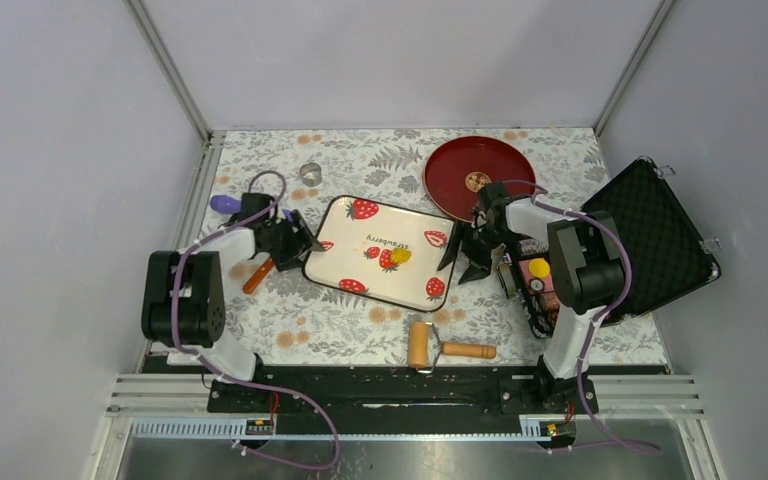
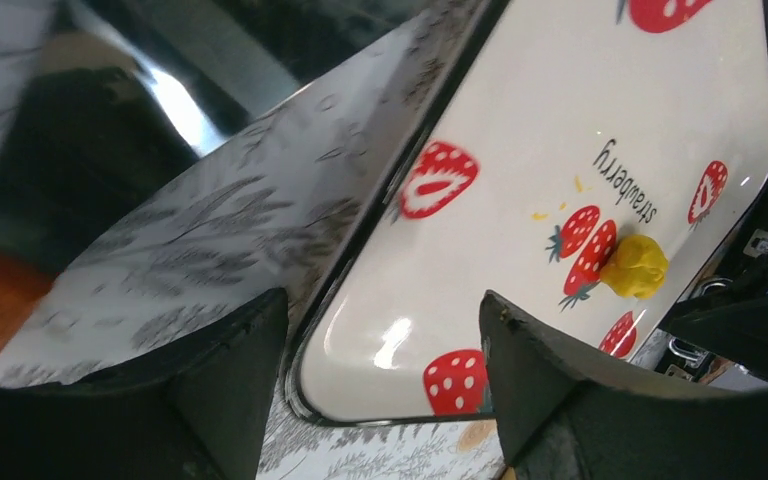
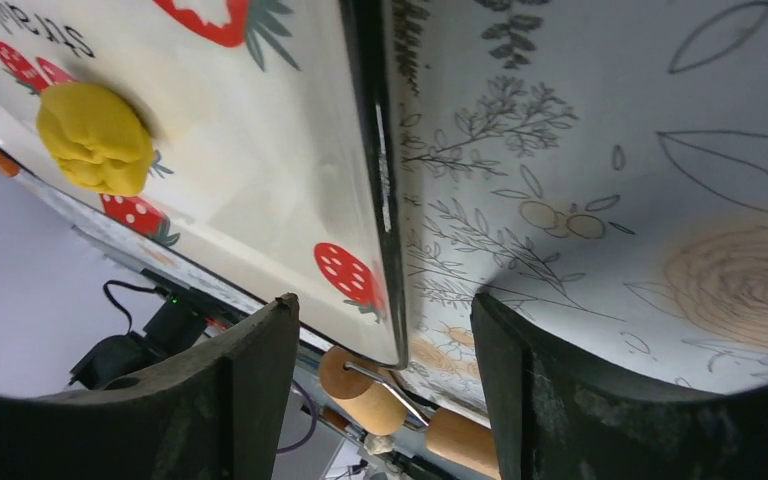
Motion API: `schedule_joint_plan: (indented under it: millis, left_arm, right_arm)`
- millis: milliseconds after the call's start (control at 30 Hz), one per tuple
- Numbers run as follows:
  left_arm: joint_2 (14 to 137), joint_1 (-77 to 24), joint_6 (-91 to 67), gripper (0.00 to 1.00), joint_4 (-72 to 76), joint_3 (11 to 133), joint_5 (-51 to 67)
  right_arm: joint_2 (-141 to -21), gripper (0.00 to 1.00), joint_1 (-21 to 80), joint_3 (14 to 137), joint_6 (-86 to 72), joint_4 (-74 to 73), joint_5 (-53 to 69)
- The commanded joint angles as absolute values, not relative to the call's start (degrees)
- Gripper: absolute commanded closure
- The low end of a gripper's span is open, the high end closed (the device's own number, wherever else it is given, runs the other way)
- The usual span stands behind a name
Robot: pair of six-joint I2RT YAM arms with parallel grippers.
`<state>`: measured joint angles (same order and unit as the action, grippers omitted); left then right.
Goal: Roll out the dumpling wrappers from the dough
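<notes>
A lump of yellow dough (image 1: 400, 256) lies near the middle of the white strawberry-print tray (image 1: 410, 285). My left gripper (image 1: 305, 246) is open at the tray's left end. In the left wrist view the left gripper (image 2: 385, 345) has a corner of the tray (image 2: 520, 130) between its jaws, and the dough (image 2: 635, 266) sits farther along. My right gripper (image 1: 463, 258) is open at the tray's right end. In the right wrist view the right gripper (image 3: 385, 345) straddles the dark rim of the tray (image 3: 260, 150), with the dough (image 3: 95, 138) at the upper left. The dumpling wrappers are out of view.
A wooden rolling pin (image 1: 435, 348) lies on the flowered cloth in front of the tray. A red plate (image 1: 478, 177) stands behind the right gripper and an open black case (image 1: 655, 240) fills the right side. A small metal cup (image 1: 310, 173) and an orange-handled tool (image 1: 257, 277) are at the left.
</notes>
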<state>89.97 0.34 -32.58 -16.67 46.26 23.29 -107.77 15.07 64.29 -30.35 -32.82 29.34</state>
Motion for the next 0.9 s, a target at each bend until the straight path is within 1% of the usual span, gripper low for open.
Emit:
schedule_joint_plan:
  millis: [0, 133, 333, 467, 567, 633, 800, 867]
  left_arm:
    - [93.2, -3.5, -33.7, 0.33, -12.1, 50.8, 21.3]
    - [91.0, -5.5, -34.4, 0.41, -12.1, 48.6, 20.1]
    - [80.7, -7.9, -38.0, 0.48, -12.1, 40.8, 17.3]
    - [73.2, -9.7, -40.3, 0.48, -12.3, 36.0, 15.2]
    - [70.8, -10.2, -41.7, 0.48, -12.5, 33.7, 13.2]
    - [70.6, -10.2, -41.9, 0.45, -13.3, 32.8, 12.2]
    - [69.3, -10.2, -41.9, 0.20, -18.4, 33.0, 6.0]
    - [67.0, -10.2, -41.9, 0.15, -22.2, 34.5, 2.0]
  right_arm:
    - [-110.4, 0.29, 15.6, 65.9, -30.9, -30.8, 32.4]
    - [-112.1, 0.29, 16.0, 69.5, -29.2, -33.6, 31.9]
    - [-115.0, 0.29, 17.5, 78.2, -26.1, -40.3, 29.1]
    - [-116.1, 0.29, 18.3, 81.6, -25.4, -42.8, 27.7]
    - [-115.9, 0.28, 18.5, 81.9, -25.4, -43.5, 26.1]
    - [-115.7, 0.28, 18.5, 81.4, -25.4, -43.5, 25.6]
    - [-114.4, 0.25, 18.6, 80.5, -24.3, -45.0, 19.3]
    - [-112.6, 0.22, 18.6, 79.6, -23.8, -45.3, 16.1]
